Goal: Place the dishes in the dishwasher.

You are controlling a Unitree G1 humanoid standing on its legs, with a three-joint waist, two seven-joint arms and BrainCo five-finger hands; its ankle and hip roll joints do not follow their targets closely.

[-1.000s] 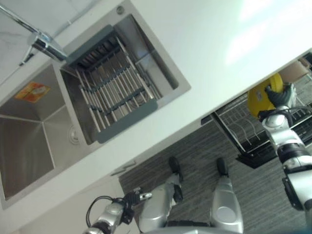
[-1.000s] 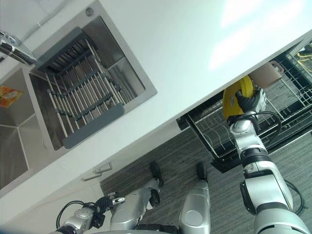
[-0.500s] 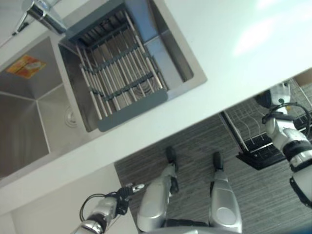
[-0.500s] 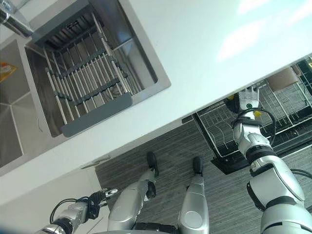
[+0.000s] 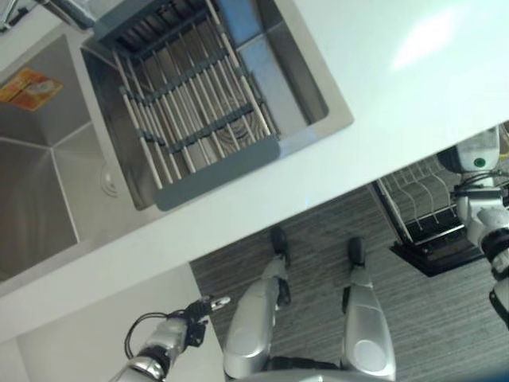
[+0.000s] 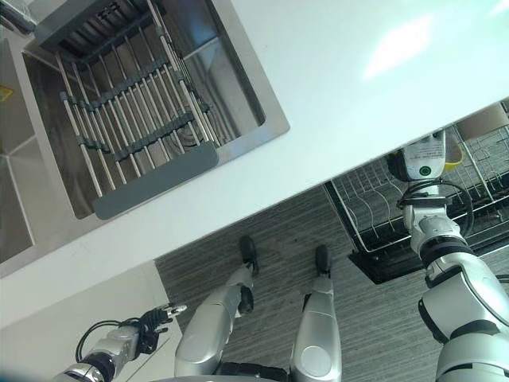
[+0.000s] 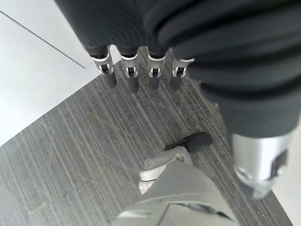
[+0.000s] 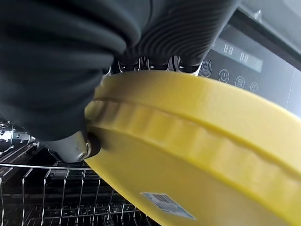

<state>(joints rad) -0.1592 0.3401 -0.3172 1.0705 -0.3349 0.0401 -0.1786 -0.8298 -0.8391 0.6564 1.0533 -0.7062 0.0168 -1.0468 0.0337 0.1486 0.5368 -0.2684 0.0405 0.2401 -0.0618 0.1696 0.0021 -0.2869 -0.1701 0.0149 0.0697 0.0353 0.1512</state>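
While over rack: right hand (image 8: 70, 70), fingers clamped on yellow plate (image 8: 197, 155)
Dishwasher rack (image 6: 374, 215): under worktop (image 6: 334, 103) edge
Left hand (image 7: 141, 52): fingers straight, over floor (image 7: 70, 165)

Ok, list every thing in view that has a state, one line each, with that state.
yellow plate: held in the right hand over the rack, not yet set down.
right hand: shut on the yellow plate.
left hand: open, fingers straight, hanging above the floor, holding nothing.
dishwasher rack: pulled out, a beige cup in it.
sink drying rack: sitting across the sink, no dishes on it.
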